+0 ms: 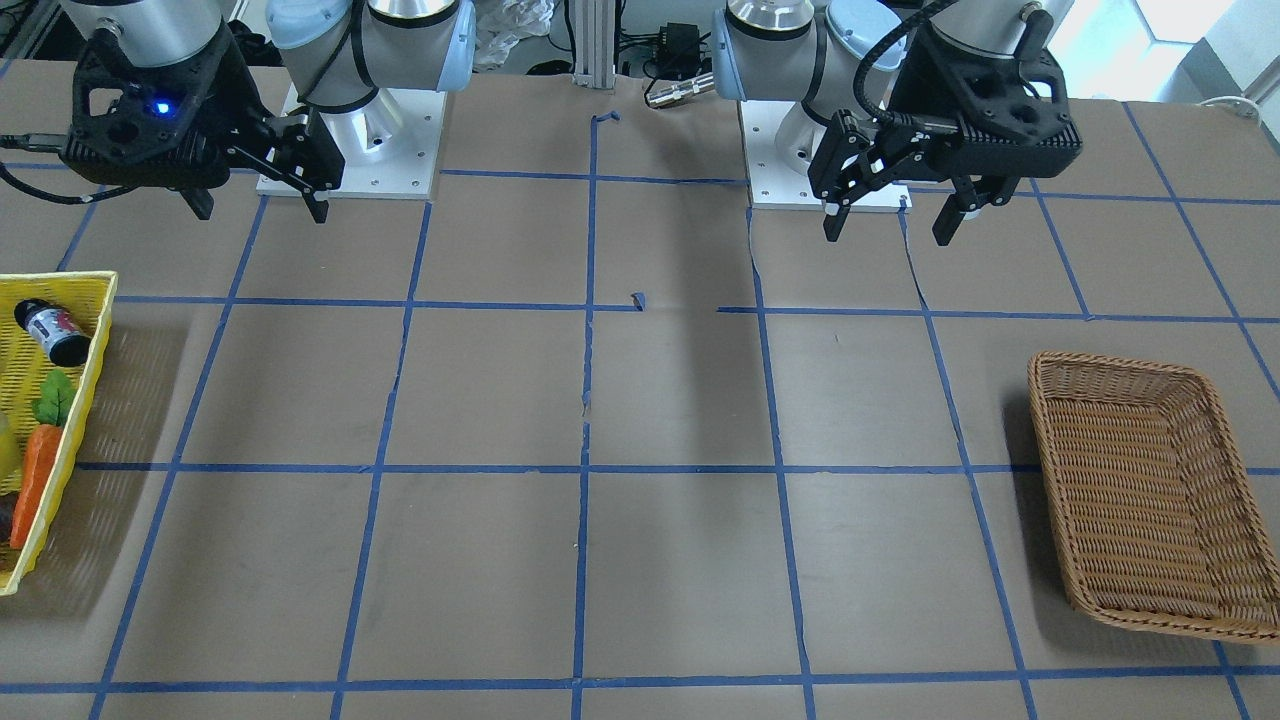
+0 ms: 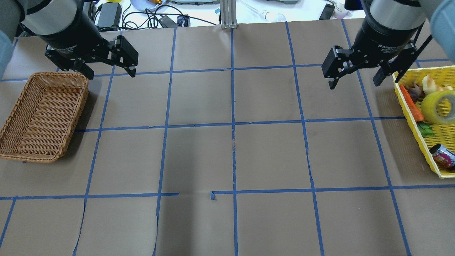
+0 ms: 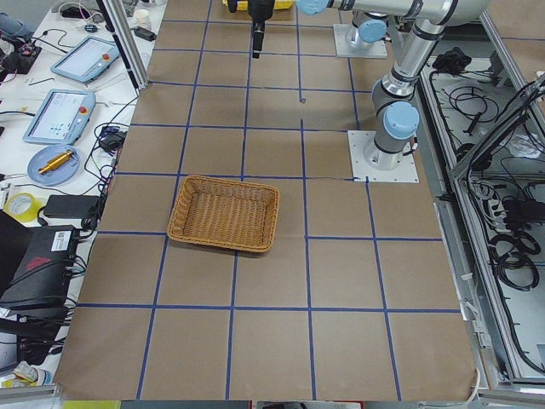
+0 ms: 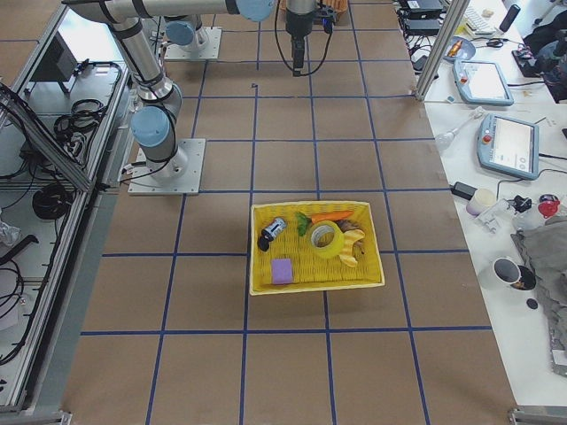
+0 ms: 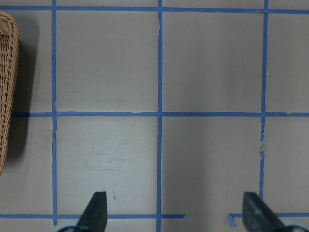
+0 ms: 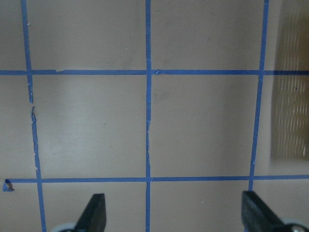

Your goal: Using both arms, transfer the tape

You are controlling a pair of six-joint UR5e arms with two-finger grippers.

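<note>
Two black two-finger grippers were logged above a table of brown paper [image 2: 199, 156] marked with blue tape grid lines. Item one: the left gripper [image 2: 112, 73], hanging clear of the surface beside the far corner of a shallow rectangular brown wicker basket [image 2: 39, 113]; its jaws stood wide apart with nothing between them, as the left wrist view confirmed, where both fingertips [image 5: 94, 212] framed bare paper and the wicker rim showed at the edge. Item two: the right gripper [image 2: 354, 84], likewise raised over the paper, jaws spread wide and holding nothing, its fingertips [image 6: 94, 212] seen over grid lines only. Item three: a thick roll of translucent yellow packing tape [image 2: 429, 103] with a white inner core ring, lying tilted in a rectangular yellow plastic mesh basket [image 2: 434, 161] at the robot's right end of the table; neither gripper touched the tape. Item four, further contents of that yellow basket: an orange toy carrot [image 2: 412, 103] with green leaves just beside the roll, a small dark can with a red and white label [image 2: 442, 155] near one corner, a small purple block [image 4: 282, 270] seen in the right side view, and a pale yellowish item next to the roll, too small to identify. The wicker basket sat at the robot's left end, well apart from the yellow one.
</note>
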